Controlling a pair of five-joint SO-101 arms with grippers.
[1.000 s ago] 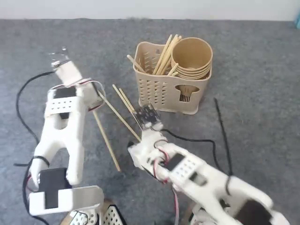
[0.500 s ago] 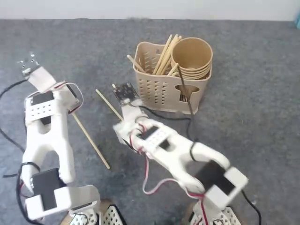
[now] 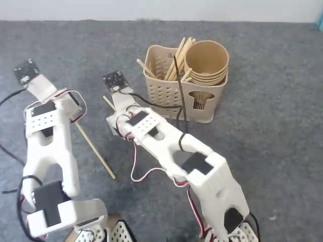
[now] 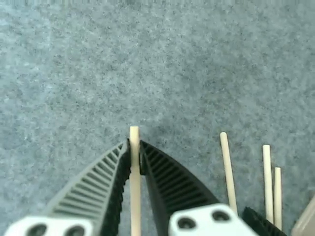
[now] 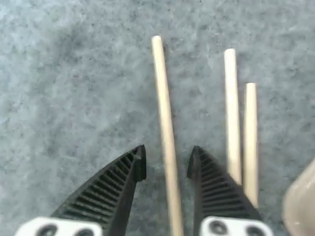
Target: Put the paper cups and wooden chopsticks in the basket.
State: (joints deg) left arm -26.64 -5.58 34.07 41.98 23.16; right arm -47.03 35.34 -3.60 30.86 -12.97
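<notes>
Left pincer (image 4: 134, 147) pinches the held chopstick (image 4: 133, 133); right pincer (image 5: 167, 151), spread, straddles the loose chopstick (image 5: 160, 78). I'd close next, then lift to the basket (image 3: 166, 98).

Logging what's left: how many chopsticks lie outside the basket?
4 chopsticks: one clamped in the left gripper, one straddled by the open right gripper, two beside it. Others may be hidden.

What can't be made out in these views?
High view: loose chopsticks, mostly under the right arm.
High view: number of paper cups, nested inside the basket.
Right wrist view: chopstick inside the open right gripper, rest cut off by the edge.
Left wrist view: held chopstick, rear cut off by the edge.
</notes>
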